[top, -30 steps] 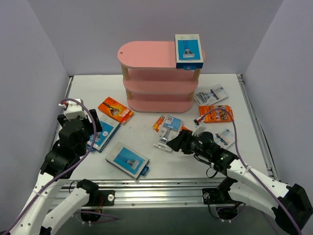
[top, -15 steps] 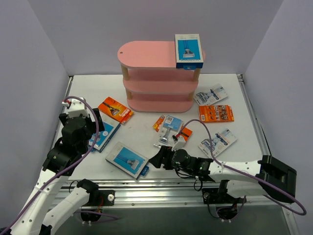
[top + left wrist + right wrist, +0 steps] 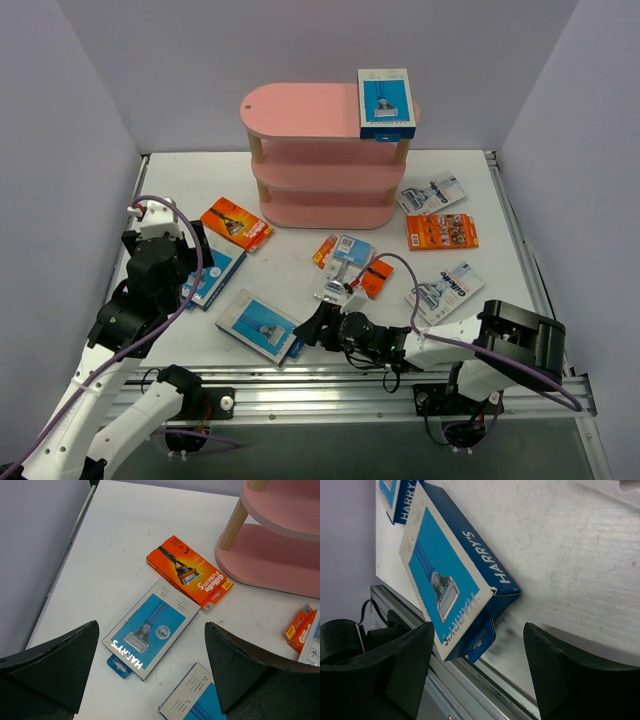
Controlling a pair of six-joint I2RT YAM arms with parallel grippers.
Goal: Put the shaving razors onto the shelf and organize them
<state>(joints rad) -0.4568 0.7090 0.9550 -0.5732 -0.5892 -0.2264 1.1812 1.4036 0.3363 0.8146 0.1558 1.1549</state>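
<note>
Hovering with left gripper over a blue box at left of table, fingers spread wide, nothing held. Low at the front edge with right gripper, fingers apart, empty, just beside another blue box. On shelf top, right end: third blue box. Loose on table: other packs.

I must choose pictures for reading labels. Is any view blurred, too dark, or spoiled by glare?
Top external: even soft light, no glare, everything in focus. Left wrist: sharp, the Harry's box reads clearly; the left claw's fingers are dark and featureless. Right wrist: a second Harry's box is sharp, with a soft shadow beside its hang tab.
</note>
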